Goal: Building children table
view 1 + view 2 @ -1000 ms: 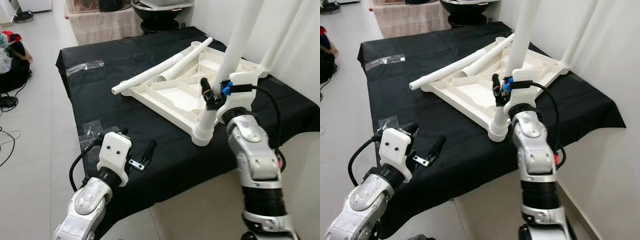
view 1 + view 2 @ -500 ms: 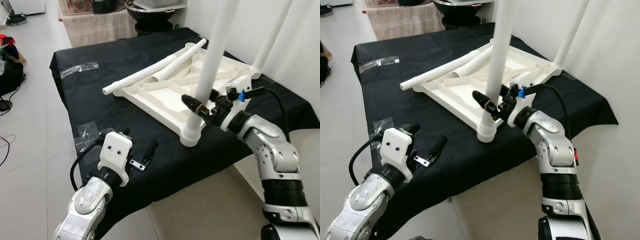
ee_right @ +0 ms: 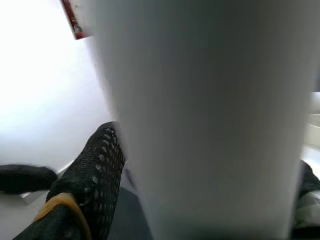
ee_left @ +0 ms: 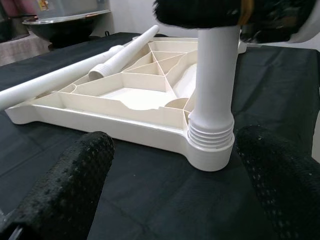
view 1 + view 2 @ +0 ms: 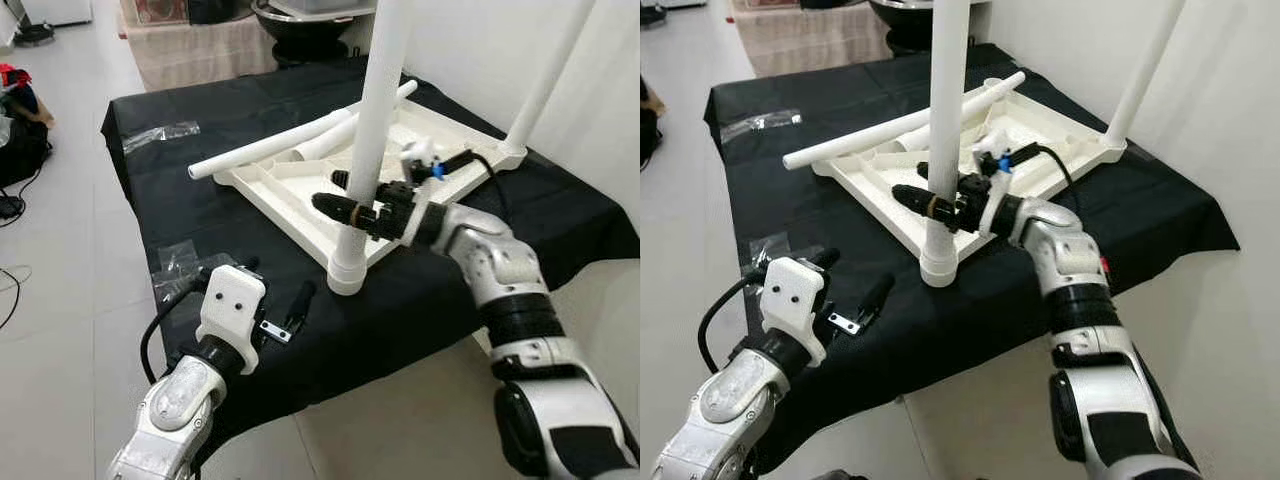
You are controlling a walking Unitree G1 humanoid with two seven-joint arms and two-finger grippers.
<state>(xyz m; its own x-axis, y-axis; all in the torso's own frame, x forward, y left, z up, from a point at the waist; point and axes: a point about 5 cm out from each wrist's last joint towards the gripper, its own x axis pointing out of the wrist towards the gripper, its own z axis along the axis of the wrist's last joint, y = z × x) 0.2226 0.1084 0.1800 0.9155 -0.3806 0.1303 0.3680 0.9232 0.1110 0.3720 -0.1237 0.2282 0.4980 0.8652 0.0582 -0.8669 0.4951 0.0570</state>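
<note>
An upturned white table top lies on a black-covered table. One white leg stands upright in its near corner socket. My right gripper reaches in from the right and is shut on this leg low down; in the right wrist view the leg sits close against one finger. A second leg stands at the far right corner. Two loose legs lie across the top. My left gripper hovers open and empty by the near table edge, facing the socket.
Clear plastic wrappers lie on the cloth. A white wall runs along the right. Tiled floor lies to the left, with bags at its far side. A dark bowl stands behind the table.
My right arm has swung down and leftward, its gripper still on the leg. The leg now stands straighter, and the table top's near corner has slid left on the cloth. The left arm stayed put.
</note>
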